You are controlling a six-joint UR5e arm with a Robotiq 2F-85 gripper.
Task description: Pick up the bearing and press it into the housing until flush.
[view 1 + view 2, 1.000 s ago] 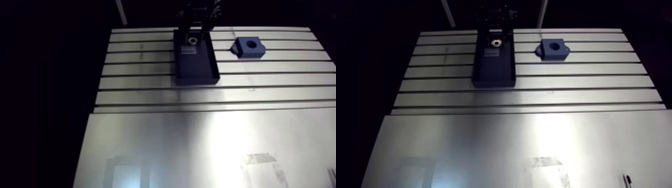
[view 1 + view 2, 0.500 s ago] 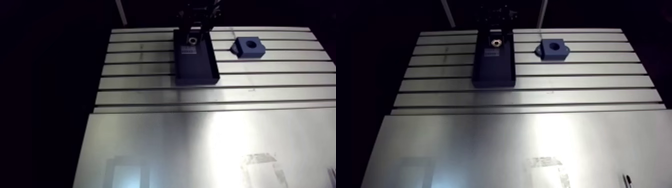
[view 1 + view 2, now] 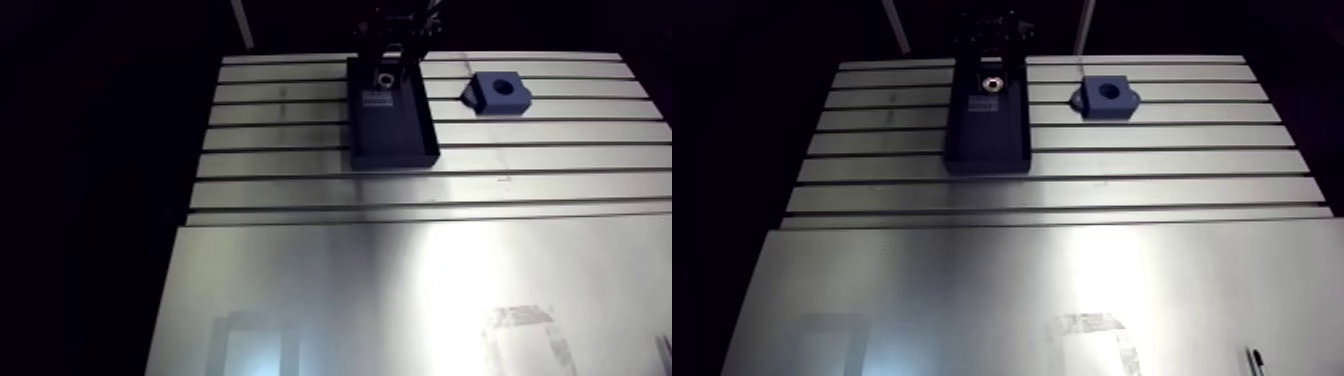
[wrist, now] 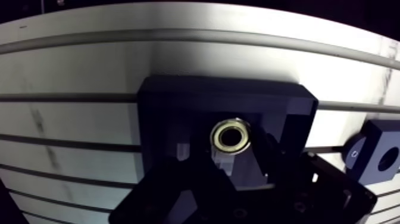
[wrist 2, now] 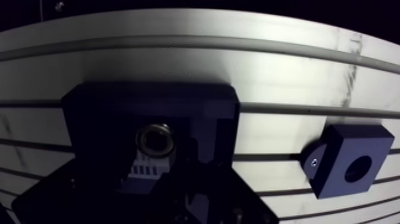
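The bearing (image 4: 233, 136), a small metal ring, sits at the far end of a dark blue tray (image 3: 392, 130). In the arm view my gripper (image 3: 395, 35) hangs over that end of the tray. The wrist view shows my gripper (image 4: 233, 152) low in the tray, open, with a dark finger on either side of the bearing and a narrow gap to each. The housing (image 5: 351, 161), a blue block with a round bore, rests on the table beside the tray, apart from it.
The slotted aluminium table (image 3: 300, 160) runs under the tray and housing. A smooth metal plate (image 3: 400, 300) covers the near half. The tray walls (image 4: 220, 89) stand close around the gripper.
The whole arm view has shifted very slightly, so the camera moved a little. Tray, bearing and housing stay where they were.
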